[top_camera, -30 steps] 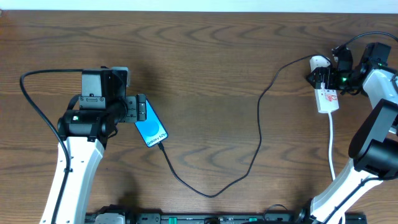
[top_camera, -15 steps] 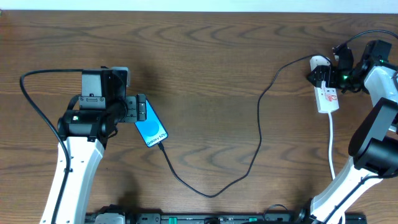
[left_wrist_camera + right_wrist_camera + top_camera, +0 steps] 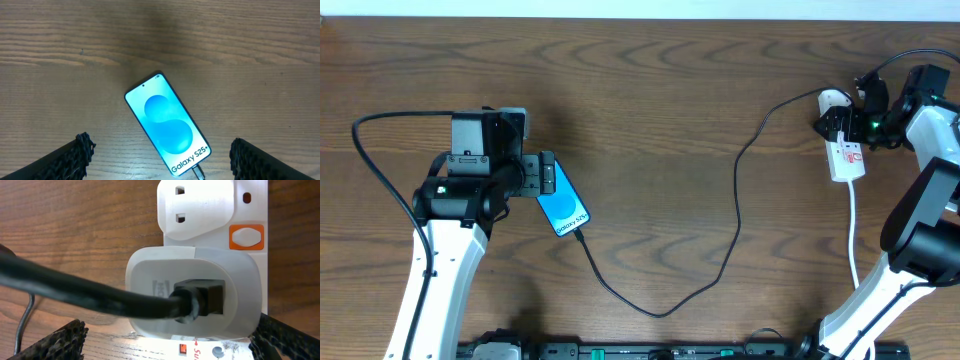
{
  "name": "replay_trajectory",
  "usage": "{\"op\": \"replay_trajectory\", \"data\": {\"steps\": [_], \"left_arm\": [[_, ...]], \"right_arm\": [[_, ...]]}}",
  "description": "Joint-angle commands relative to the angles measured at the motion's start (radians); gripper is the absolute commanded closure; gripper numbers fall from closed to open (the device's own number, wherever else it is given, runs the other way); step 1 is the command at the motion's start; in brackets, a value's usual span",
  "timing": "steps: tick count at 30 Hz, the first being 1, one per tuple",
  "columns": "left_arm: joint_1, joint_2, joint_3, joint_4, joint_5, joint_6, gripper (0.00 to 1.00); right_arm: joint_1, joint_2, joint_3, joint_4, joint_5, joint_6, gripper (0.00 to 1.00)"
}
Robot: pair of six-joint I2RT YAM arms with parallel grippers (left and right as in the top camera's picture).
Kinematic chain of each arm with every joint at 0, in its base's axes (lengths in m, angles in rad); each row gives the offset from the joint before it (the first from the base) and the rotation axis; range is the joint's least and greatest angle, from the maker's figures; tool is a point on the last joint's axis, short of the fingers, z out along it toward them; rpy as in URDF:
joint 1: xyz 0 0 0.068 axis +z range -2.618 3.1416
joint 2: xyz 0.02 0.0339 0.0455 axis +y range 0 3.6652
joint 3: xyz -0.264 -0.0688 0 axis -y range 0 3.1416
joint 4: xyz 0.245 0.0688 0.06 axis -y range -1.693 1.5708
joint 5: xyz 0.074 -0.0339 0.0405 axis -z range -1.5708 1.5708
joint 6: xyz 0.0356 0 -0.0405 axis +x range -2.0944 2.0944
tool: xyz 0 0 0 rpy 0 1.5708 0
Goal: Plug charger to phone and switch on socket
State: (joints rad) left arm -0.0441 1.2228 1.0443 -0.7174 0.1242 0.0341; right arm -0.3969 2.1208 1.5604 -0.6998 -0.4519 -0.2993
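Dark wooden table (image 3: 650, 100): charger plug is framed lengthwise by the right end effector (image 3: 172, 342), spread wide, orange switch (image 3: 246, 236) just ahead.

Table (image 3: 650, 120): one, dark brown wood-grain top, its wavy grain running across the overhead view and filling nearly all of it; in the left wrist view the same surface reads lighter, with fine parallel lines and a soft shadow near the top edge, and in the right wrist view reddish brown. Pale strip (image 3: 640, 8): one, narrow, whitish, along the table's far edge at the top of the overhead view. Dark rail (image 3: 670, 351): one, black, along the near edge at the bottom, with small green spots, its details too small to tell.
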Motion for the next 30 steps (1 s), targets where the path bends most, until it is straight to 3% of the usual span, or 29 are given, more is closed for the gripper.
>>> {"op": "replay_trajectory", "data": {"steps": [1, 30], "left_arm": [[-0.003, -0.007, 0.000, 0.000, -0.013, 0.014, 0.11], [-0.003, -0.007, 0.000, 0.000, -0.013, 0.014, 0.10]], "right_arm": [[0.011, 0.017, 0.015, -0.012, -0.018, 0.014, 0.01], [0.011, 0.017, 0.013, -0.049, -0.082, 0.052, 0.01]]}}
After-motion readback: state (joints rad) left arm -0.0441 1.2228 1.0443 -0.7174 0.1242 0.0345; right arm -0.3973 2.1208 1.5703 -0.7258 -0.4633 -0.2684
